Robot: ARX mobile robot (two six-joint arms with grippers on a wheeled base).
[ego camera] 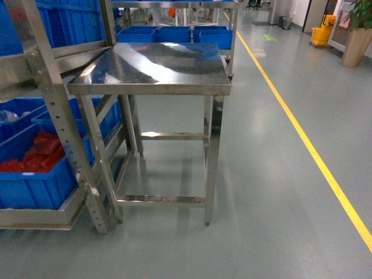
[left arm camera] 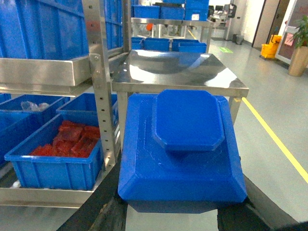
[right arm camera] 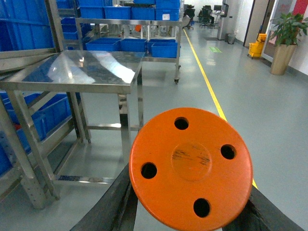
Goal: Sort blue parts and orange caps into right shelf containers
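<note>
My left gripper (left arm camera: 173, 212) is shut on a large blue part (left arm camera: 183, 144), a stepped block with bevelled corners that fills the lower middle of the left wrist view. In the right wrist view my right gripper (right arm camera: 190, 208) is shut on a round orange cap (right arm camera: 191, 166) with several holes, its black fingers (right arm camera: 113, 202) pressing the rim from both sides. Neither gripper shows in the head view. Blue open-top crates (ego camera: 174, 34) stand on a far rack, and more crates (ego camera: 35, 174) sit on the rack at the left. I cannot tell which rack is the right shelf.
A bare steel table (ego camera: 157, 64) stands straight ahead, against the left rack's post (ego camera: 55, 110). One low crate holds red parts (left arm camera: 72, 142). A yellow floor line (ego camera: 314, 151) runs along the open grey aisle on the right. A potted plant (ego camera: 356, 40) and yellow bucket (ego camera: 321, 34) stand far right.
</note>
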